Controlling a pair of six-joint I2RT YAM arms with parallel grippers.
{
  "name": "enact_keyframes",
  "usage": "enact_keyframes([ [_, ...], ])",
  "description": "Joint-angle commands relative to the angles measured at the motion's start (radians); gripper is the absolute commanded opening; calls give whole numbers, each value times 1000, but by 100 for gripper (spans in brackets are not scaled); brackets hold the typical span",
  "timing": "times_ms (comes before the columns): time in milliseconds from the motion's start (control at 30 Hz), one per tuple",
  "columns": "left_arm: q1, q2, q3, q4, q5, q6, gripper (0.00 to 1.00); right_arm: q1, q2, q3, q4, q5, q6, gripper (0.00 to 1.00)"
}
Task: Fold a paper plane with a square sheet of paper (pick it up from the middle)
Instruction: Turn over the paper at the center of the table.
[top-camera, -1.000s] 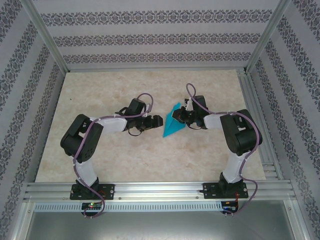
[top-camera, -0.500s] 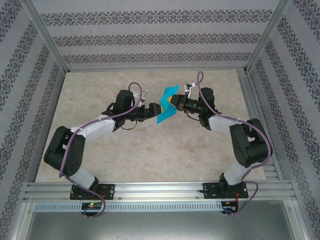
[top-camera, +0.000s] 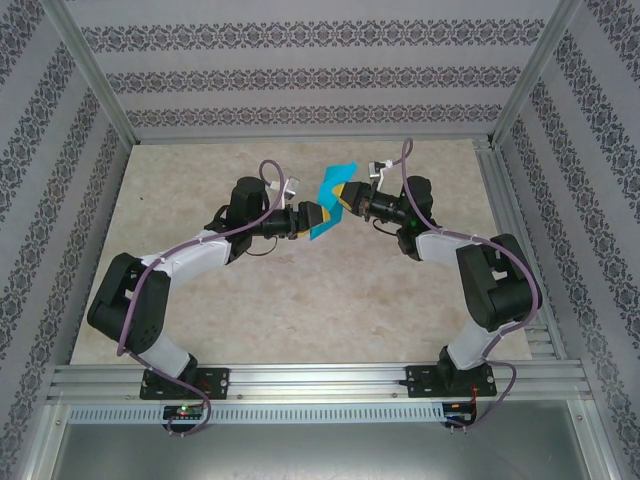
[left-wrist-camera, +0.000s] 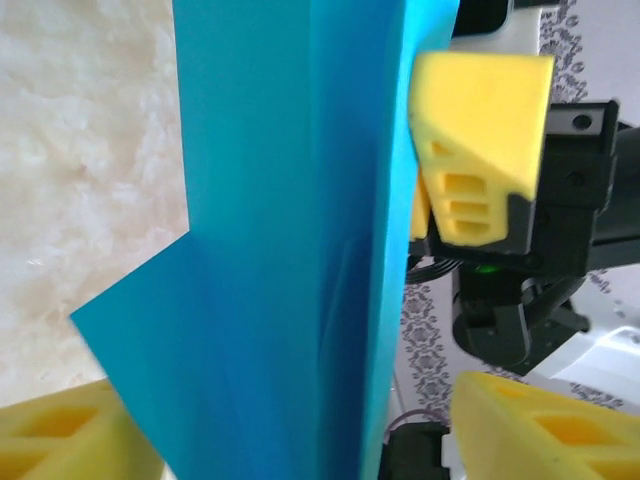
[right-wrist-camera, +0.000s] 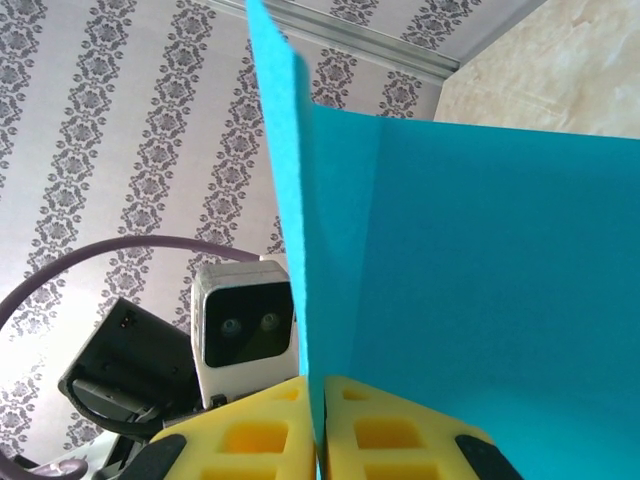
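Right gripper: yellow pads clenched together on the upper edge of the sheet of paper, with nothing but the paper's thickness between them. This one pinch carried the whole sheet.

Left gripper: jaws released and standing apart, with the sheet rising between them. One yellow finger sat low against the sheet's near face (whether it actually touched could not be told). The other was clear of the paper on the far side. The right gripper's yellow finger showed just past the sheet's edge.

Sheet: from above, it hung in the air between the left gripper and the right gripper, above the far middle of the marble-patterned table and off its surface. It stood on edge and was already creased, with one narrow flap turned out from the broad panel (seen nearly edge-on from the right wrist). It was not yet a dart.

Reasoning: the right pinch probably served as the anchor, holding the fold upright so the left jaws could straddle it and close on the crease. The arms faced each other nose to nose, likely for that reason. The left arm's wrist camera looked straight at the paper.

Risk: a thin sheet held at one edge may flex or swing if the left jaws close off-line.
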Motion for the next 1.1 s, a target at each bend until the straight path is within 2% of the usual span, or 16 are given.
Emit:
enact_keyframes([
  [0, -8, 1, 1, 79, 4, -3, 60, 6, 13, -17, 39, -19, -2, 10],
  [467, -8, 24, 16, 63, -13, 32, 28, 2, 10, -16, -16, -20, -26, 12],
  [667, -8, 32, 20, 41, -22, 52, 17, -10, -13, -21, -64, -14, -52, 21],
  [767, -8, 34, 29, -5, -40, 86, 15, -29, -63, -35, -180, 13, -118, 31],
  [867, -6, 32, 44, -75, -68, 139, 14, -58, -150, -54, -380, 74, -245, 43],
  [967, -6, 27, 64, -182, -124, 216, 13, -76, -245, -48, -652, 199, -411, 54],
  [1067, -7, 28, 96, -321, -221, 307, 12, -78, -315, -31, -849, 336, -527, 64],
])
